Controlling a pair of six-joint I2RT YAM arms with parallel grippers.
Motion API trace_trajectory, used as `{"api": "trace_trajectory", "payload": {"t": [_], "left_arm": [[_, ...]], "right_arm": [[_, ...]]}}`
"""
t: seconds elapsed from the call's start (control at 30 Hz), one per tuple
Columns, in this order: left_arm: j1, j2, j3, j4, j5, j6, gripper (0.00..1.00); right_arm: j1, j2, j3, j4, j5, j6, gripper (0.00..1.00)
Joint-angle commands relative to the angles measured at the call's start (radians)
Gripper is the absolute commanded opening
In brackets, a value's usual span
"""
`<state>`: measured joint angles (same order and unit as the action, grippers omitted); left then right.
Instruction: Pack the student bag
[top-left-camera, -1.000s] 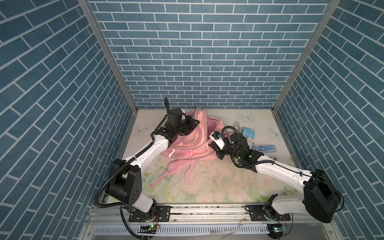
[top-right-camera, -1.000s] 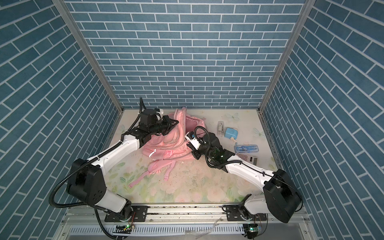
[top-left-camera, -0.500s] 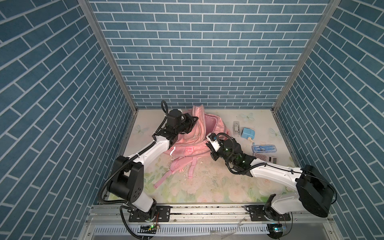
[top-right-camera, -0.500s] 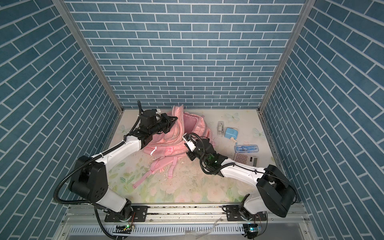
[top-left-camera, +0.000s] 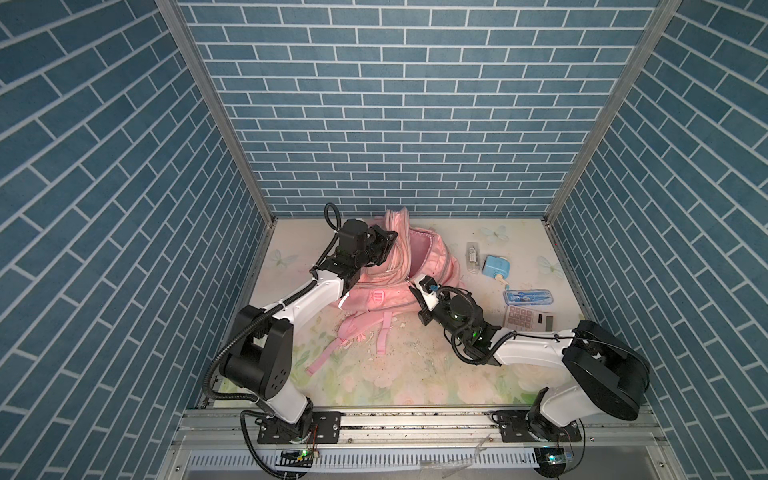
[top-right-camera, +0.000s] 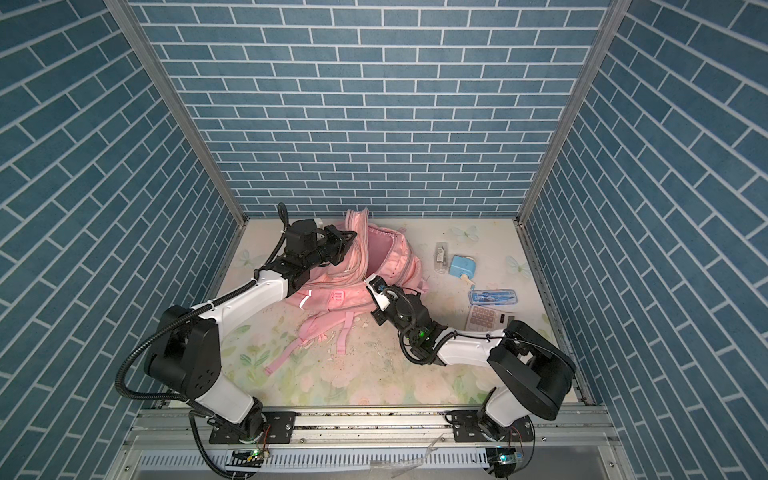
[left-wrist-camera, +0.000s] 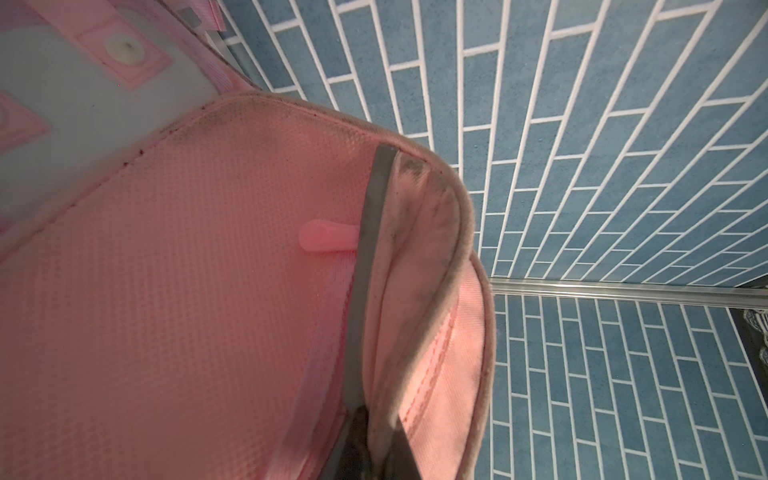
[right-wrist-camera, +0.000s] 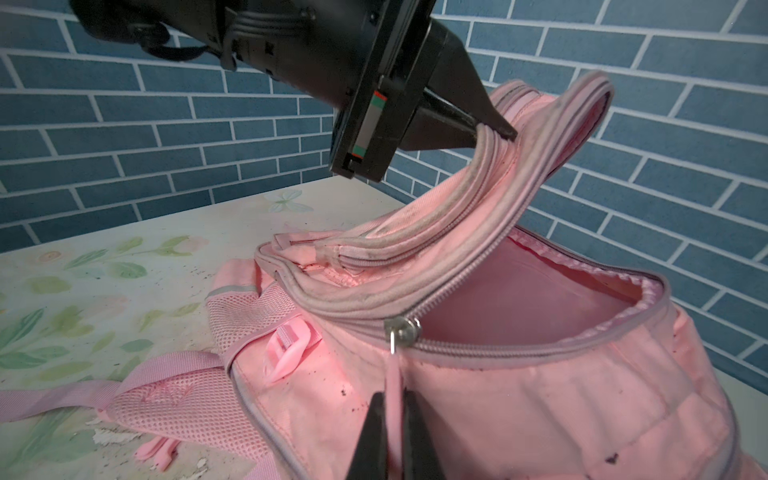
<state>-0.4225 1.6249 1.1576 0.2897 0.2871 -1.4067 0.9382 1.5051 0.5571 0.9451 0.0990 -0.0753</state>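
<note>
The student bag (top-left-camera: 376, 291) is a soft pink backpack, grubby along its grey-piped zip seams, with a mesh side pocket, a silver strip and pink straps trailing toward the front of the floral tabletop (top-left-camera: 415, 374). It lies at the back of the tabletop, left of centre in both top views. Its main compartment is unzipped and gapes to show pink lining. The left gripper (right-wrist-camera: 495, 132) is at the bag's left rear. Its jaws are pinched tight on the piped rim of the front flap and hold it up off the opening. The right gripper (right-wrist-camera: 393, 401) sits low against the bag's near right side, jaws closed on the pink zip pull (right-wrist-camera: 392, 374) hanging from the metal slider (right-wrist-camera: 402, 330).
</note>
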Motion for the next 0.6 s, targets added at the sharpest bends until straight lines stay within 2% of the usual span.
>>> {"api": "trace_trajectory", "payload": {"t": [0.0,0.1,0.17,0.33,0.57], "left_arm": [[0.025,-0.018,0.116,0.253,-0.115,-0.008,0.00],[0.025,-0.015,0.126,0.242,-0.126,-0.002,0.00],[0.020,-0.006,0.125,0.264,-0.136,-0.020,0.00],[-0.007,0.021,0.175,0.268,-0.161,-0.023,0.00],[-0.023,0.038,0.201,0.270,-0.145,-0.025,0.00]], "right_arm": [[0.003,-0.039,-0.019,0.049,-0.231,-0.039,0.00],[0.001,-0.033,0.062,-0.158,-0.232,-0.046,0.00],[0.001,-0.005,0.105,-0.230,-0.224,-0.046,0.00],[0.023,0.075,0.173,-0.237,-0.023,0.057,0.00],[0.037,0.174,0.250,-0.184,-0.033,0.061,0.00]]}}
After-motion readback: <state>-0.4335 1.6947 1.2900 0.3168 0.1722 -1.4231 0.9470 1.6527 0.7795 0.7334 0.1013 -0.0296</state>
